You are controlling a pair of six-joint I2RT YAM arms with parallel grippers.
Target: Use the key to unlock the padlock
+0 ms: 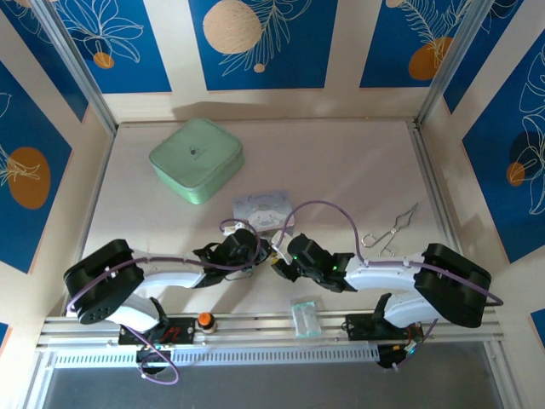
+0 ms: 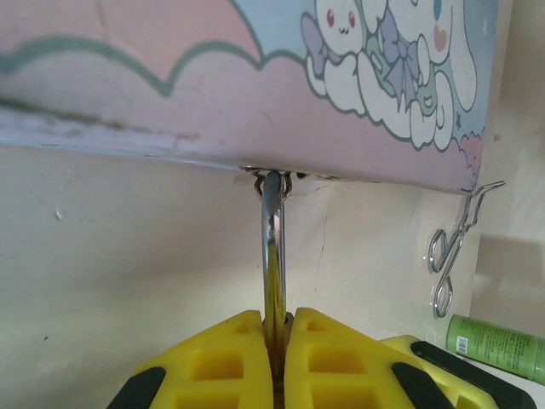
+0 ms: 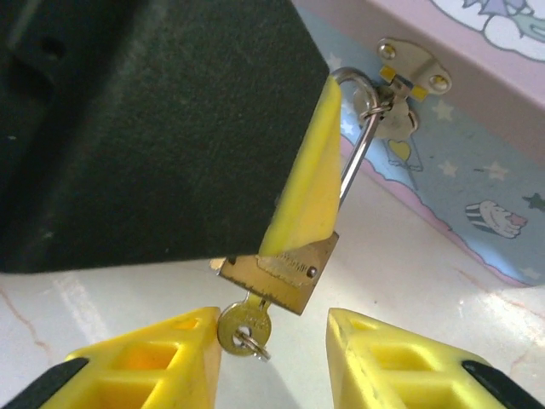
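The padlock (image 3: 285,271) hangs by its shackle from the hasp (image 3: 415,72) on the side of the cartoon tin (image 2: 170,102). The left gripper (image 2: 278,319) is clamped on the padlock just below the tin. The key (image 3: 244,326) protrudes from the padlock's underside, between the fingers of the right gripper (image 3: 274,324). Those fingers stand apart, one just beside the key head.

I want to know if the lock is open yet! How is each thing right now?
padlock: shackle hooked through the tin's latch; locked or not, hard to tell.
key: stuck in the padlock's bottom, nobody holding it.
cartoon tin: latch fastened by the padlock.
left fingers: shut on the padlock.
right fingers: open, one on each side of the key.
green case: closed.
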